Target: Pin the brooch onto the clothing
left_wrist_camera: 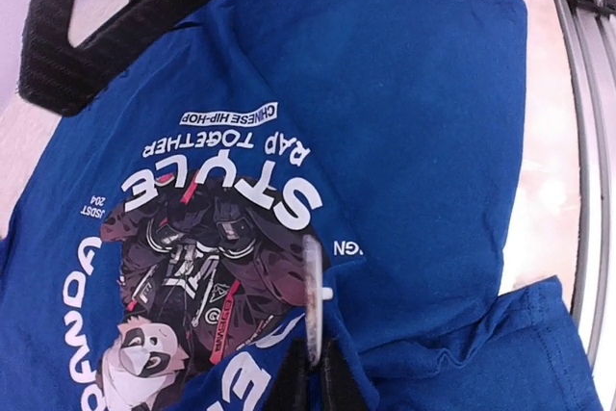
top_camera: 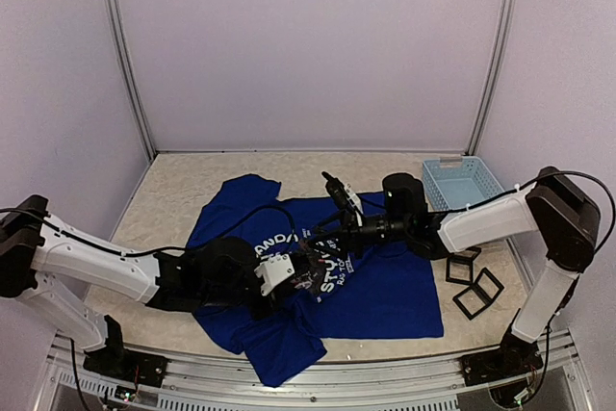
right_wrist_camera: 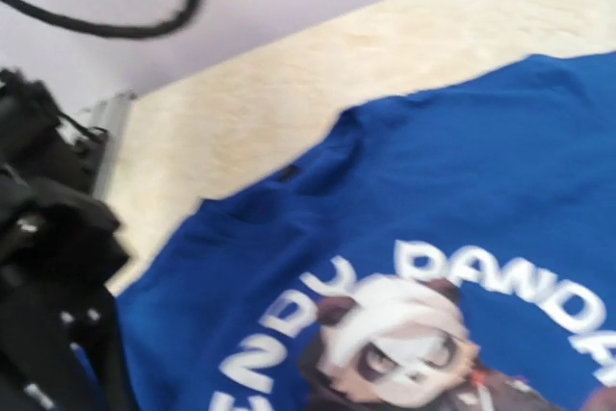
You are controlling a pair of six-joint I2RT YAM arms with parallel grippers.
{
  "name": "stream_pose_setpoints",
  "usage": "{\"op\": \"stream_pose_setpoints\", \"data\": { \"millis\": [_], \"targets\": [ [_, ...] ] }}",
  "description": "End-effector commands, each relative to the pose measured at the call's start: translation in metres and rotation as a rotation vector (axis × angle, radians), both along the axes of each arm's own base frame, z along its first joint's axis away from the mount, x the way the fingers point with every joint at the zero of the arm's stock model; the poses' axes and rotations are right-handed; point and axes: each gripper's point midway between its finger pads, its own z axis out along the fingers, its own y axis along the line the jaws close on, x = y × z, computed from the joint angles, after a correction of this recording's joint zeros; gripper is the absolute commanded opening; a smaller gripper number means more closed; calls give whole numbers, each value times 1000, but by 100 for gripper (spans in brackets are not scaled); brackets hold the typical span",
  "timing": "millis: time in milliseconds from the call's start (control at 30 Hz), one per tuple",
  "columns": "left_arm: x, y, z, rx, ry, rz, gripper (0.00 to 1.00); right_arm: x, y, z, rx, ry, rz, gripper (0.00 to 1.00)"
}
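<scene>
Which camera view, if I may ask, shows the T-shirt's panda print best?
The left wrist view: the panda print is large and sharp, its lettering readable. The top external view shows it small and partly covered; the right wrist view shows it blurred and cut off.

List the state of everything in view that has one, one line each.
T-shirt: spread on table, print up, near edge bunched.
brooch: pinched edge-on, over the print; not visibly pinned.
left gripper: shut on brooch.
right gripper: open above the T-shirt, holding nothing.
basket: upright, looks empty.
black frames: lying flat beside the T-shirt.
</scene>
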Motion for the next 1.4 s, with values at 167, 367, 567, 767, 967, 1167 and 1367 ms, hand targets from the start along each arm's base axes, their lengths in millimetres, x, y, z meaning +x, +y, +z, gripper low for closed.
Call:
{"op": "stream_pose_setpoints", "data": {
  "millis": [167, 367, 567, 767, 967, 1167, 1367],
  "targets": [
    [-29, -6, -40, 382, 85, -128, 46, 18, -34, -29, -207, -61, -178, 54],
    [-55, 1, -42, 512, 121, -159, 58, 25, -57, -27, -273, -99, -288, 56],
    [-41, 3, 14, 443, 24, -94, 74, 76, -101, -34, -404, -13, -592, 51],
    [82, 55, 96, -143, 148, 398, 76, 141, -171, -79, -677, 128, -894, 17],
    [166, 151, 15, -222, 382, 937, 51, 177, -200, -127, -857, 209, -960, 1],
    [201, 188, -64, -37, 398, 1141, 48, 195, -225, -163, -941, 282, -999, 0],
    [282, 234, -80, -59, 383, 1288, 42, 236, -242, -185, -928, 334, -1034, 0]
  ]
}}
